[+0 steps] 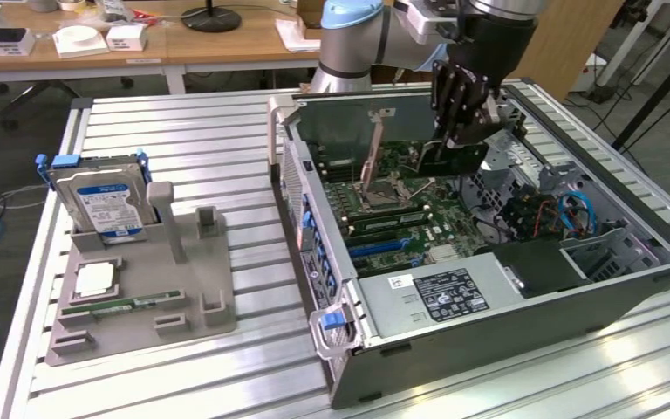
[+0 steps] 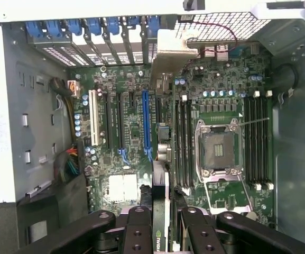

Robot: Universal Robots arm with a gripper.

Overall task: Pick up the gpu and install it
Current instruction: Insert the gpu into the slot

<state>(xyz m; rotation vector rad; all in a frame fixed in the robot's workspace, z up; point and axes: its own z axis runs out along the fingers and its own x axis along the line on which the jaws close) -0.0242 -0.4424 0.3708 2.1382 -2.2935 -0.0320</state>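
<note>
Open dark grey sheet-metal computer case [image 1: 487, 336] [image 2: 295, 148] lies on its side on the ribbed aluminium counter [image 1: 195, 140]. The jaws reach down into it.

Inside the case, under the jaws:
- green printed motherboard [image 1: 411, 218] [image 2: 133, 143]
- square metal-framed cpu socket [image 1: 379, 194] [image 2: 219, 148], open, just beside the jaws
- long blue plastic expansion slot [image 2: 145, 121] and white plastic slot [image 2: 93, 119], parallel, near the jaws
- boxy grey power supply with a black label [image 1: 440, 292], farther from the jaws along the case floor
- looped blue cables [image 1: 574, 214] at the far side of the case

Moulded grey plastic tray [image 1: 195, 319] sits on the counter outside the case, well apart from the jaws. It holds:
- thick silver hard drive with a blue-white label [image 1: 105, 205], standing upright in a blue frame
- small square silver processor chip [image 1: 95, 279], lying flat
- narrow green ram stick [image 1: 119, 305], standing on its long edge

The thin flat dark gpu [image 1: 449, 159] [image 2: 162, 201] is clamped between the jaws, held on edge inside the case over the motherboard. It has a matte black face with a small green logo by the grip. Its bent silver metal bracket [image 2: 174, 50] is at the end farthest from the jaws, by the rear slot openings. From the wrist the card runs edge-on between the blue slot and the memory slots. Can't tell whether its lower edge touches a slot.
</note>
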